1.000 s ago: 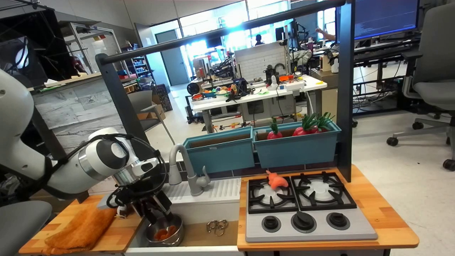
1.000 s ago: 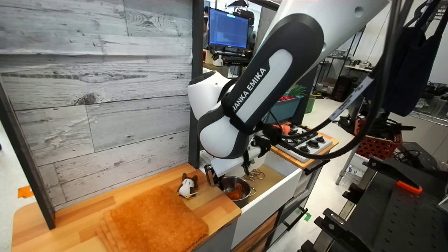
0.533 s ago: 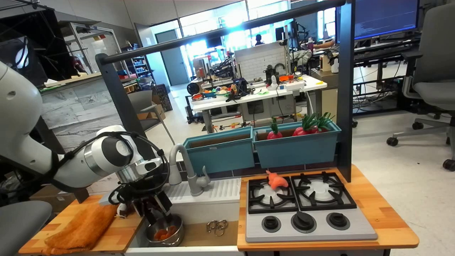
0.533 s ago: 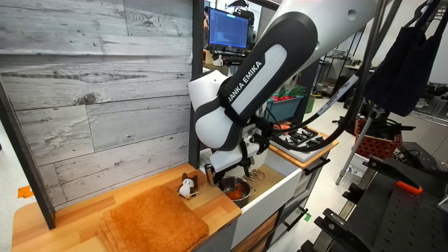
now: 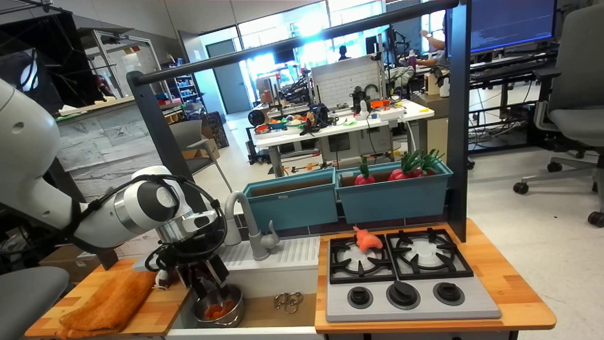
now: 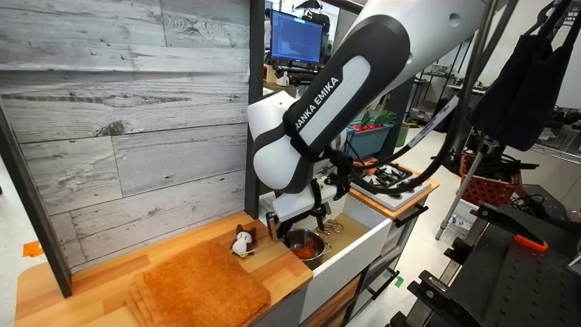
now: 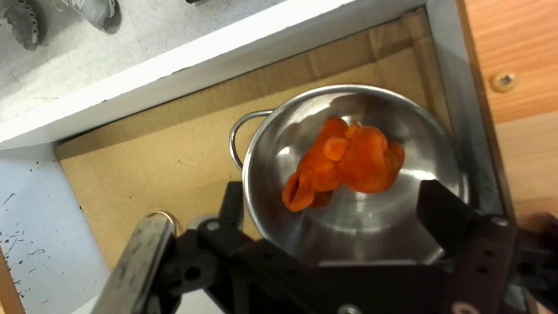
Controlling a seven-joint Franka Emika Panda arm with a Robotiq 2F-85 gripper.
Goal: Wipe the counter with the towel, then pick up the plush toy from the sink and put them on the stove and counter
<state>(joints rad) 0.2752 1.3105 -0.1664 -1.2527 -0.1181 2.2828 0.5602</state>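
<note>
Where a shiny steel pot (image 7: 357, 222) stands at the left end of the sink (image 5: 288, 280), the orange plush toy (image 7: 362, 161) lies inside it, soft and lumpy, with rounded lobes, a folded ear-like flap and a small, lighter tuft. Above it the gripper (image 7: 331, 194) hangs with jaws spread wide; whether it touches the pot I cannot tell. Brown sheeting (image 7: 148, 161) covers the sink floor, and to the right of the pot lie metal rings (image 5: 288, 301). A grey faucet (image 5: 257, 242) rises at the far edge.

On the wooden counter (image 6: 100, 290) to the left, the fuzzy orange towel (image 6: 204, 284) lies flat, folded in layers, with a small dark-and-white plush (image 6: 243, 241) just beside it, towards the sink. On the right, the silver-grey stove (image 5: 337, 307) carries a salmon-coloured plush (image 5: 368, 241) on the far part of its left burner (image 5: 361, 259). Beyond are two teal planters (image 5: 290, 206), the right one holding red radishes (image 5: 401, 174) with green tops.

Farther off, before bright windows (image 5: 304, 49), stands a cluttered white table (image 5: 288, 137), with a monitor (image 5: 512, 26) and a grey office chair (image 5: 580, 94) to its right; a pale plank panel (image 6: 127, 113) backs the counter's left part.
</note>
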